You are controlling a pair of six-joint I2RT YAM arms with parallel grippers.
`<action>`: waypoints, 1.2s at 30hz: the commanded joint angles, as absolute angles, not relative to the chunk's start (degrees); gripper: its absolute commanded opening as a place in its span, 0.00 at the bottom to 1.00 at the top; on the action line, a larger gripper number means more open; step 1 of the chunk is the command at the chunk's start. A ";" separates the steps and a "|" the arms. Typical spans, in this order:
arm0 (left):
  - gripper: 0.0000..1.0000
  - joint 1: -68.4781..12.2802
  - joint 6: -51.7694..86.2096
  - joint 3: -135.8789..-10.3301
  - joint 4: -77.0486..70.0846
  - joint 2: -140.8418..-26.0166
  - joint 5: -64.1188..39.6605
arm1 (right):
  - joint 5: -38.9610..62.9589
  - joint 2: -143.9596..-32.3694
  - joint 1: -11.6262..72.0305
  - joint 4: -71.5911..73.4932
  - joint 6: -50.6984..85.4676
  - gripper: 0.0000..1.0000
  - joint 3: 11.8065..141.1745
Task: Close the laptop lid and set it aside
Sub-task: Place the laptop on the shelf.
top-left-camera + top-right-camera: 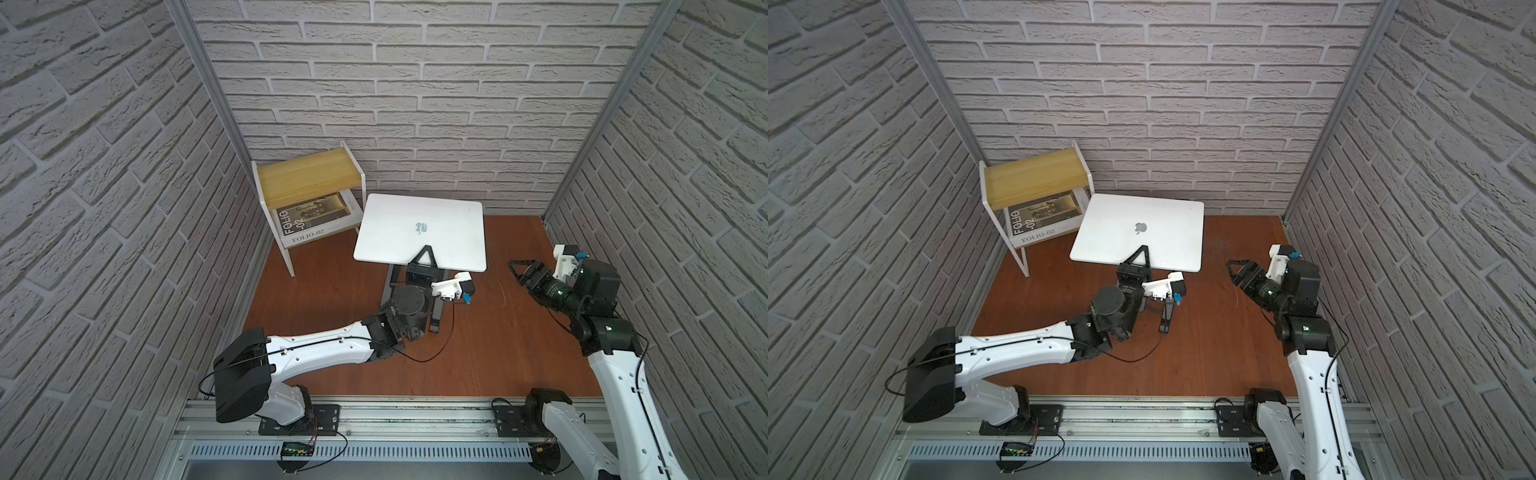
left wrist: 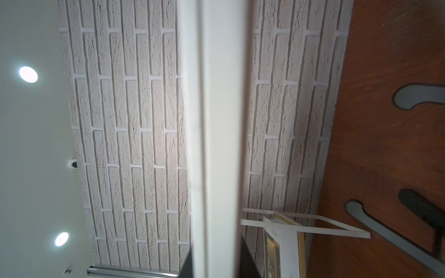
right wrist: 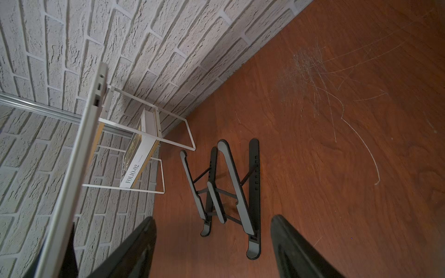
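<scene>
Laptop (image 1: 399,237) aloft: with its lid (image 1: 1121,237) shut and logo facing up, the machine hangs toward 12 o'clock of the worktop (image 1: 498,353). The left fingers (image 1: 430,257) are clenched on the middle of its near edge. Beneath it the folding stand (image 3: 226,192) sits bare on the wood, clear of the laptop. The right fingers (image 3: 134,248) are spread apart and grasp nothing. They are poised at 3 o'clock of the laptop, apart from its side edge. At 10 o'clock, by the wall, a shelf (image 1: 307,178) with a yellow top carries a book (image 1: 307,226) on its lower tier.
</scene>
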State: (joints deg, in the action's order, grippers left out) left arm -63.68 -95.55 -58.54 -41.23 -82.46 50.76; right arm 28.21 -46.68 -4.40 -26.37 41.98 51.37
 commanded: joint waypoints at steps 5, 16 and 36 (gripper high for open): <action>0.00 -59.73 -101.72 -67.26 -49.07 -81.03 48.60 | 31.74 -46.82 -6.34 -23.02 41.85 0.78 49.25; 0.00 -42.36 -90.69 -73.33 -36.44 -76.29 45.00 | 34.10 -48.00 -6.62 -20.74 42.54 0.77 47.71; 0.00 -15.88 -73.09 -89.98 -11.81 -83.06 33.84 | 35.16 -46.02 -6.68 -20.48 42.57 0.76 44.42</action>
State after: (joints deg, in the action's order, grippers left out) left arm -16.69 -74.81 -84.82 -6.22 -82.63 37.15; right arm 34.20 -46.94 -6.39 -22.85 42.22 45.58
